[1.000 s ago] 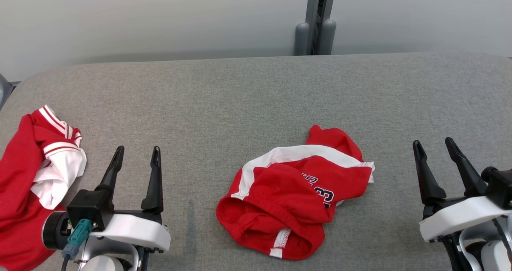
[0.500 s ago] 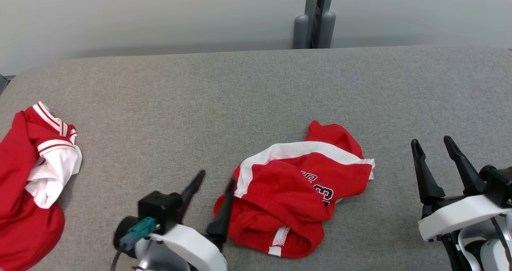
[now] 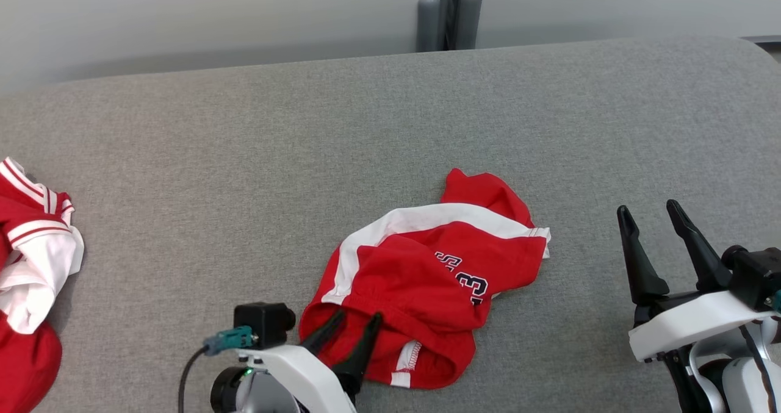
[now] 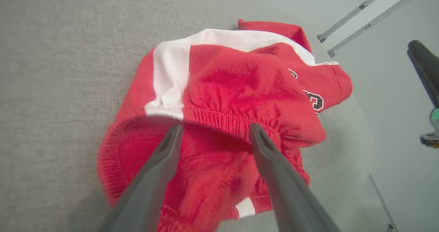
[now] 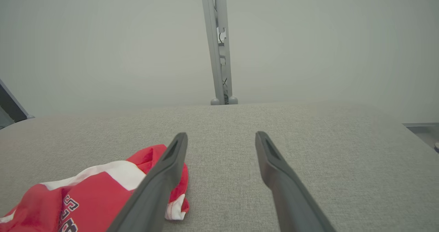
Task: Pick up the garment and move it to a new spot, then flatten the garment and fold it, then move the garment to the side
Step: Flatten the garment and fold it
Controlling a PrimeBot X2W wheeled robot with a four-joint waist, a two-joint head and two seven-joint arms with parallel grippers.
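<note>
At the far left edge of the grey surface (image 3: 244, 157), a crumpled red and white cloth (image 3: 27, 266) is seen in the head view, partly cut off by the frame and well apart from everything else. Further right, at the near edge, the left fingers (image 3: 365, 346) are found spread apart with nothing clamped between them; they are tilted toward the garment (image 3: 427, 272), and their tips are placed at its near, gathered waistband. In the left wrist view the two left fingers (image 4: 154, 177) are shown parted over the red opening of the garment (image 4: 240, 84), with the elastic band lying just at their tips; whether the cloth is actually touched cannot be told. The garment is bunched near the middle of the surface, toward the near side, red with a white stripe curving across it and dark lettering on its right part. To the right of it, bare grey surface is left before the right fingers (image 3: 636, 260), which are held open and empty above the surface, pointing away from the robot. In the right wrist view these right fingers (image 5: 154, 191) are seen parted, with the garment (image 5: 85, 191) at the lower left and a grey post (image 5: 219, 43) standing behind the far edge.
</note>
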